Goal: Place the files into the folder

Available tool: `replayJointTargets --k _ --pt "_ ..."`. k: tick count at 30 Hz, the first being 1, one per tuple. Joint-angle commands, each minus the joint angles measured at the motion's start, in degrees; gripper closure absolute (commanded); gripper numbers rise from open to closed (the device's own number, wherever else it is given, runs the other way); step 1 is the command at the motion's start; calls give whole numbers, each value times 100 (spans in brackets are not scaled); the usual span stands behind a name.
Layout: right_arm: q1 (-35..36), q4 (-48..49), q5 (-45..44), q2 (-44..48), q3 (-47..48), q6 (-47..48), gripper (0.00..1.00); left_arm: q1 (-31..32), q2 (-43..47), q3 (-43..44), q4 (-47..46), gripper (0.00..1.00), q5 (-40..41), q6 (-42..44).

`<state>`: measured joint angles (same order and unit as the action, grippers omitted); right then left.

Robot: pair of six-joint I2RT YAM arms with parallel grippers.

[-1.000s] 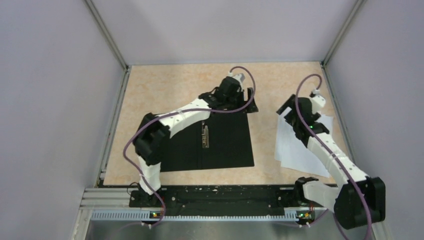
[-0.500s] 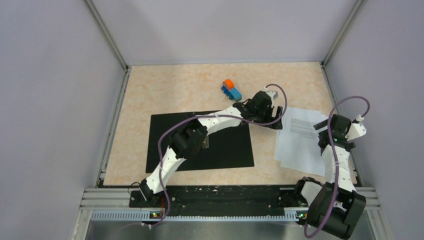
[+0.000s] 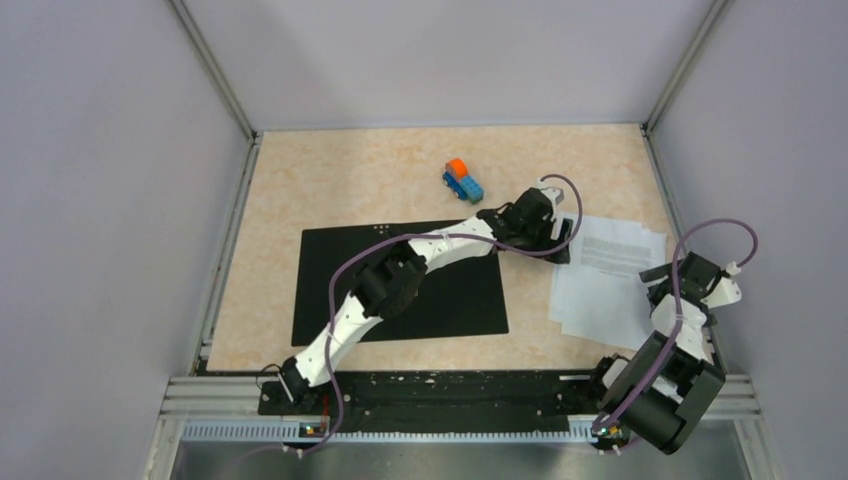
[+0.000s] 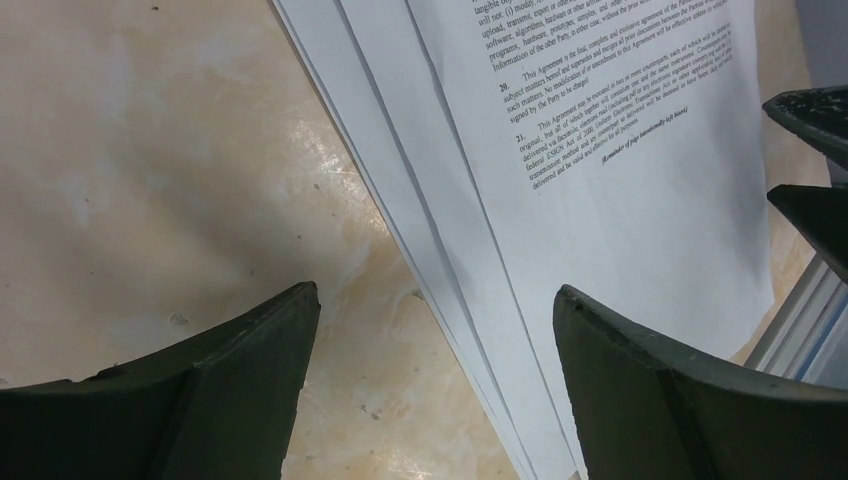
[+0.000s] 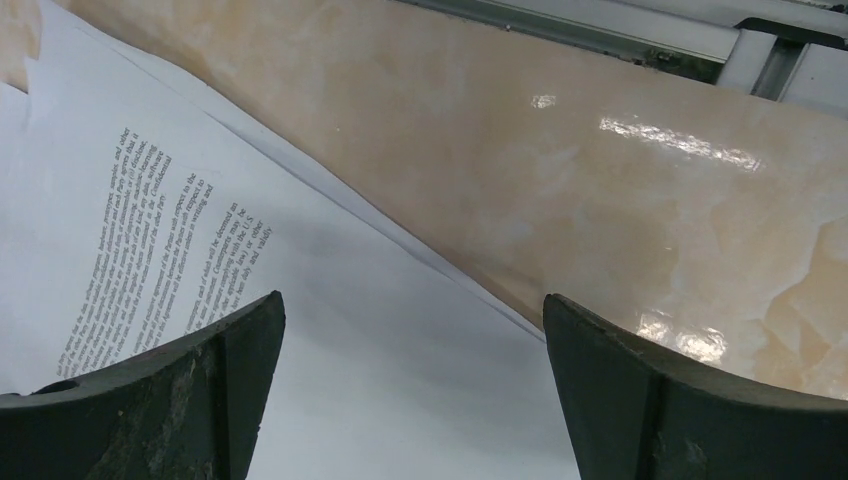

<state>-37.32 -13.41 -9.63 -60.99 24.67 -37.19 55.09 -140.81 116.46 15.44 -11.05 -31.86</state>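
Marbled beige tabletop (image 3: 350, 180) is sitting between pale lilac walls (image 3: 100, 200). White files (image 3: 600, 300) are lying right of centre, their long axis running up the frame, beside the open black folder (image 3: 450, 295). The left gripper (image 3: 566, 236) is hanging over their upper-left corner with its jaws apart. The right gripper (image 3: 662, 272) is hovering at their right edge, arm folded, jaws apart.

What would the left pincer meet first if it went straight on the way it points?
Probably the files, at their edge: the open left pincer straddles it, half over paper, half over bare table. Its height above them is unclear.
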Motion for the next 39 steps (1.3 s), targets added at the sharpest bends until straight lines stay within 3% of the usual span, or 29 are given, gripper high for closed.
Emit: replayJointTargets --k 1,11,26,31,39 --pt "-153 484 528 -261 -31 274 1 45 -245 317 414 8 294 -161" --pt "-72 973 2078 -1086 -109 475 1 38 -322 381 595 8 586 -444" --pt "1096 844 2141 -1150 -186 64 1 -64 -607 992 1308 14 1047 -592" --pt "2167 579 1768 -990 17 -195 1 -262 -568 1101 1441 14 1044 -592" --pt "2194 -90 1226 -838 809 260 1 -634 -240 1115 1633 12 733 -109"
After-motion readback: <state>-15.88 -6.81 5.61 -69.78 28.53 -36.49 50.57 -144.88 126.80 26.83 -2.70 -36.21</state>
